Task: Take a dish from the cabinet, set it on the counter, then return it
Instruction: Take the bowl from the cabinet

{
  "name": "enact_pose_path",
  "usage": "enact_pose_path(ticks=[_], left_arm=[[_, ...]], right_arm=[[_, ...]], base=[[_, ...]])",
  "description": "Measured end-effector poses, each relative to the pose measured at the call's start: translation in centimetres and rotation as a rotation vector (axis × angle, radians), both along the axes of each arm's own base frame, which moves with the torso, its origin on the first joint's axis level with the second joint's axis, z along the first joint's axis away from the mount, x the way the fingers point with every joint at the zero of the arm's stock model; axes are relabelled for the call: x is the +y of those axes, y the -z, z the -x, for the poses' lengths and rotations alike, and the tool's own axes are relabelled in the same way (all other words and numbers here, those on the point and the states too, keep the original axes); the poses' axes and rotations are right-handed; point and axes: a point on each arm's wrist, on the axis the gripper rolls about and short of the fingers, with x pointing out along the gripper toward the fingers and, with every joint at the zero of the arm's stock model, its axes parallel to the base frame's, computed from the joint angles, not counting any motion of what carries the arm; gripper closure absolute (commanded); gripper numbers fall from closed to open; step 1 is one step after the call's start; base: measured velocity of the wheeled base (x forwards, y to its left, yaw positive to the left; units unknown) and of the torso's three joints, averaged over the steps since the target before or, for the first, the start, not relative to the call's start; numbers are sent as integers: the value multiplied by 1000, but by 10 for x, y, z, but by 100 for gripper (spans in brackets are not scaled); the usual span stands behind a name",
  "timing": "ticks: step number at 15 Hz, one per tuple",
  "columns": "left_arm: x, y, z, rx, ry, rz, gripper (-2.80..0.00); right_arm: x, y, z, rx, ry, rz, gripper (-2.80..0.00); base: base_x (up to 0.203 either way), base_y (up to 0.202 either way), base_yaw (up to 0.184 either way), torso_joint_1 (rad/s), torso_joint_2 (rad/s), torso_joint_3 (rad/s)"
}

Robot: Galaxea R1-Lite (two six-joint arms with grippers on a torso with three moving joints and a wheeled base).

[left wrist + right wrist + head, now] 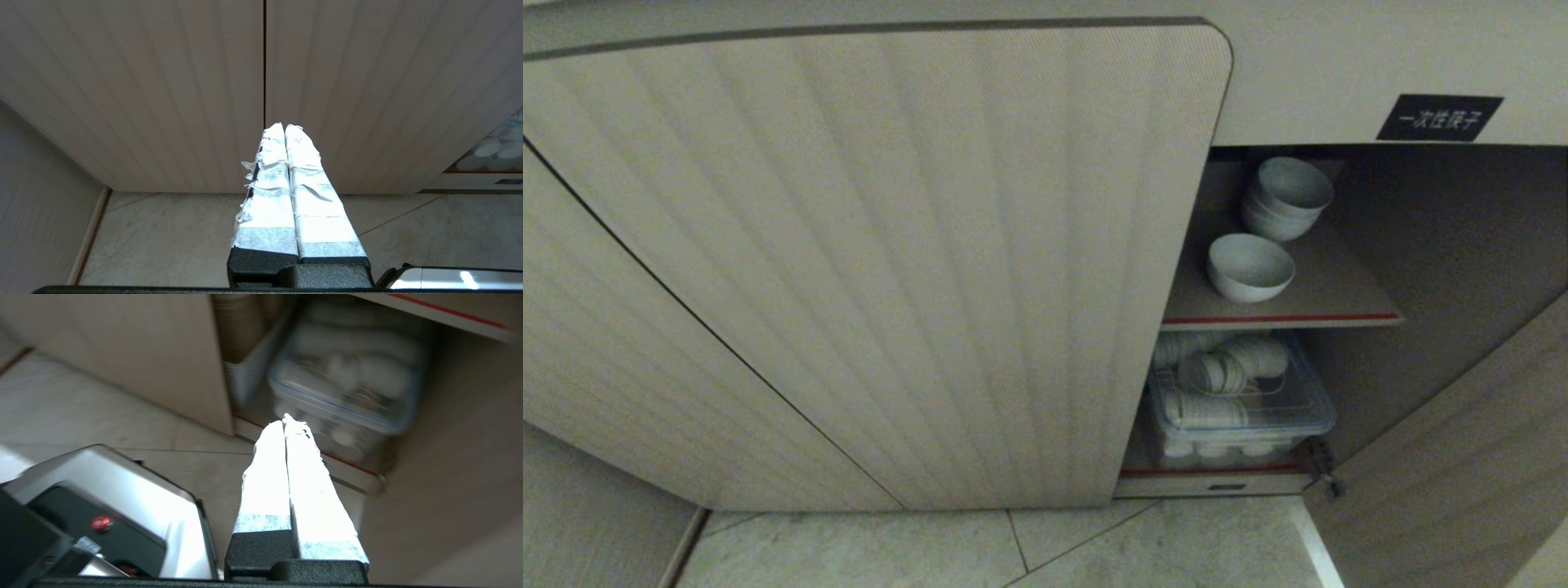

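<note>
The dish (1250, 266) sits alone near the front edge of the cabinet (890, 261) shelf (1339, 302). The right gripper (284, 420) and left gripper (284, 127) are both closed and empty.

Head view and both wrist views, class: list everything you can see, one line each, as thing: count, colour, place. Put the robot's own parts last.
cabinet: one, beige, fluted doors, right door open
label: one, black with white characters, above the opening
single bowl: one, white, upper shelf, front
stacked bowls: one stack, white, upper shelf, behind
clear bin: one, blue-rimmed, lower shelf, holding white dishes
floor: pale tiles, below the cabinet
left tool: one, white-taped, shut, facing closed doors
right tool: one, white-taped, shut, empty, pointing toward the bin
</note>
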Motion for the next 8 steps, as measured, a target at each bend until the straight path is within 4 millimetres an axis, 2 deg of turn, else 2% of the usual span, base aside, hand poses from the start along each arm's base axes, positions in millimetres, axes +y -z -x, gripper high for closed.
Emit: enact_pose_path(ticks=[4,8], left_arm=[[0,0,0,0,0,0,0],[0,0,0,0,0,0,0]], right_arm=[[9,-18,-39,52,-101,-13,0],[26,-25,-85,134,-77,-106,0]], base=[[0,0,0,0,0,0],[0,0,0,0,0,0]])
